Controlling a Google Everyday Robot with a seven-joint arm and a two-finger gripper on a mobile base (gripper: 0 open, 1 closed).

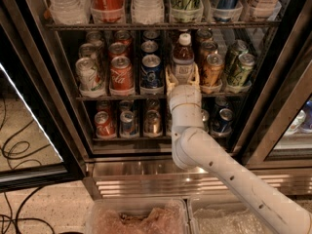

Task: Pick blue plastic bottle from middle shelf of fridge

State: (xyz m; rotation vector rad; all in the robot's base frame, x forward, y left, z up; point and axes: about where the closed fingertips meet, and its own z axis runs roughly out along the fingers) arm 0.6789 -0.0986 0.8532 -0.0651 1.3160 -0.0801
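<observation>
The blue plastic bottle (183,57), with a white cap, dark drink and pale label, stands upright on the middle shelf (122,97) of the fridge (53,96), between a blue soda can (151,71) and an orange can (212,71). My gripper (182,78) reaches in from below on a white arm. Its tan fingers (169,78) stand spread on either side of the bottle's lower part, close against it. The bottle's base is hidden behind the gripper.
Rows of cans fill the middle and lower racks. Large bottles and cans stand on the rack above (146,26). The open glass door (29,145) is at the left, with cables (17,150) on the floor. Two clear bins (136,218) sit below the steel base.
</observation>
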